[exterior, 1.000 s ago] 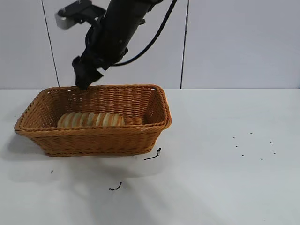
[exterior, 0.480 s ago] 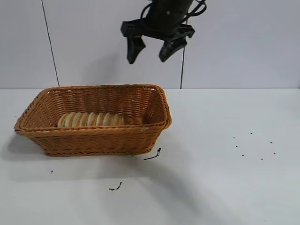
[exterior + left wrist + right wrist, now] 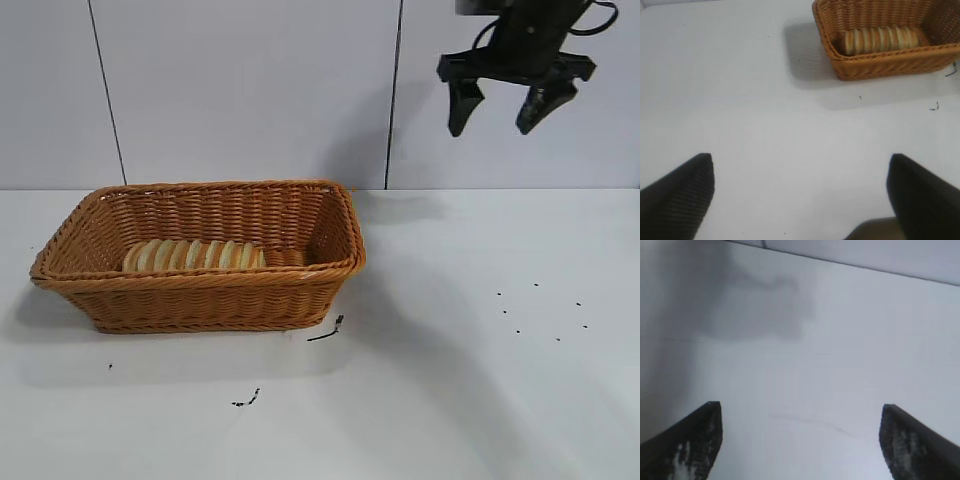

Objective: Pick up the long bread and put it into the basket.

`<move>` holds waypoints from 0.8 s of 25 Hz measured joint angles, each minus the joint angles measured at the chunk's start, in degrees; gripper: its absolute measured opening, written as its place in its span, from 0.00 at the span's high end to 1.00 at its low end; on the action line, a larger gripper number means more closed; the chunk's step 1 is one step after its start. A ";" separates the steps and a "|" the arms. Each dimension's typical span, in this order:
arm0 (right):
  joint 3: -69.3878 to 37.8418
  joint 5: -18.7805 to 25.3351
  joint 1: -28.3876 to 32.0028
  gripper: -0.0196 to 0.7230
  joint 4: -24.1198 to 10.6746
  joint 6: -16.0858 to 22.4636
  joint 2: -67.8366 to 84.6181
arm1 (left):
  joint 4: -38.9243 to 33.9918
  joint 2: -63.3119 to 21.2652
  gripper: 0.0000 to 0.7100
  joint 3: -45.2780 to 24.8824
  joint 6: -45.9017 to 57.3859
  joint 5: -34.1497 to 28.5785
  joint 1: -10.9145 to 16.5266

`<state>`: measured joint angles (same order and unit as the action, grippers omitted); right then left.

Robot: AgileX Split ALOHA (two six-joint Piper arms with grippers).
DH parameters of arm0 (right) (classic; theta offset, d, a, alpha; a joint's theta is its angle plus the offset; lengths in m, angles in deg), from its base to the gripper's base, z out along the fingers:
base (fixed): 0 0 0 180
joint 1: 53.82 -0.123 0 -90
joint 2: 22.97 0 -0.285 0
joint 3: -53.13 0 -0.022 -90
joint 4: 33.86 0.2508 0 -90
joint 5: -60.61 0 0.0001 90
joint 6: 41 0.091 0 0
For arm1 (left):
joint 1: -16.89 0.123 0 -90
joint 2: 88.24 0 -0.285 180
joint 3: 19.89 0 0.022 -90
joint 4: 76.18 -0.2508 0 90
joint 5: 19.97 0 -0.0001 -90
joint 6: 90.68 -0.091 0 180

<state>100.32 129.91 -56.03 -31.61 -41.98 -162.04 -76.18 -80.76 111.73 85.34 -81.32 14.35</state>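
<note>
The long bread, tan with darker crosswise ridges, lies inside the orange-brown wicker basket on the left half of the white table. The left wrist view shows the same long bread in the basket from afar. High at the upper right, my right gripper hangs open and empty against the wall, well clear of the basket; its wrist view has the right gripper over bare table. My left gripper is open over bare table, away from the basket, and does not show in the exterior view.
Small dark crumbs lie just in front of the basket's near right corner, more nearer the front edge, and a scatter of specks at the right. A wall with dark vertical seams stands behind the table.
My right arm has swung from above the basket's far left rim up and across to the upper right, fingers open throughout. The bread stays in the basket.
</note>
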 joint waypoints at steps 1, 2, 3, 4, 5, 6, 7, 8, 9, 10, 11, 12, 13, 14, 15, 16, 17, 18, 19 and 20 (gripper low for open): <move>0.00 0.01 0.00 0.18 0.00 0.00 0.19 | 0.00 0.00 0.02 0.00 0.00 0.00 0.00; 0.00 0.07 0.00 0.18 -0.05 0.16 0.39 | 0.00 0.00 0.02 0.00 0.00 0.00 0.00; -0.10 0.07 0.00 0.18 -0.07 0.57 0.91 | 0.00 0.00 0.02 0.00 0.00 0.00 0.00; -0.50 0.07 0.02 0.18 -0.07 0.98 1.70 | 0.00 0.00 0.02 0.00 0.00 0.00 0.00; -1.27 0.07 0.02 0.18 -0.13 0.98 2.79 | 0.00 0.00 0.02 0.00 0.00 0.00 0.00; -2.71 0.07 0.02 0.18 -0.20 0.98 4.41 | 0.00 0.00 0.02 0.00 0.00 0.00 0.00; -4.62 0.02 0.07 0.18 -0.20 0.98 6.02 | 0.00 0.00 0.02 0.00 0.00 0.00 0.00; -7.13 -0.05 0.07 0.18 -0.20 0.98 8.25 | 0.00 0.00 0.02 0.00 0.00 0.00 0.00; -9.67 -0.05 0.09 0.18 -0.20 0.98 10.69 | 0.00 0.00 0.02 0.00 0.00 0.00 0.00; -12.97 0.00 0.09 0.18 -0.20 0.98 13.37 | 0.00 0.00 0.02 0.00 0.00 0.00 0.00; -17.15 0.00 0.09 0.18 -0.20 0.98 16.16 | 0.00 0.00 0.02 0.00 0.00 0.00 0.00; -20.31 0.00 0.09 0.18 -0.20 0.98 19.16 | 0.00 0.00 0.02 0.00 0.00 0.00 0.00; -23.60 -0.06 0.09 0.18 -0.20 0.98 21.79 | 0.00 0.00 0.02 0.00 0.00 0.00 0.00; -27.69 -0.03 0.09 0.18 -0.20 0.98 25.09 | 0.00 0.00 0.02 0.00 0.00 0.00 0.00; -27.69 -0.03 0.09 0.18 -0.20 0.98 25.09 | 0.00 0.00 0.02 0.00 0.00 0.00 0.00; -31.77 -0.02 0.09 0.18 -0.20 0.98 27.94 | 0.00 0.00 0.02 0.00 0.00 0.00 0.00; -35.20 -0.01 0.09 0.18 -0.24 0.98 31.47 | 0.00 0.00 0.02 0.00 0.00 0.00 0.00; -43.30 0.03 0.09 0.18 -0.33 0.98 38.27 | 0.00 0.00 0.02 0.00 0.00 0.00 0.00; -47.18 0.04 0.09 0.18 -0.43 0.98 42.11 | 0.00 0.00 0.02 0.00 0.00 0.00 0.00; -50.35 0.04 0.09 0.18 -0.67 0.98 46.09 | 0.00 0.00 0.02 0.00 0.00 0.00 0.00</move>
<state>49.97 129.96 -55.94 -32.28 -41.00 -115.95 -76.18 -80.76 111.73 85.34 -81.32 14.35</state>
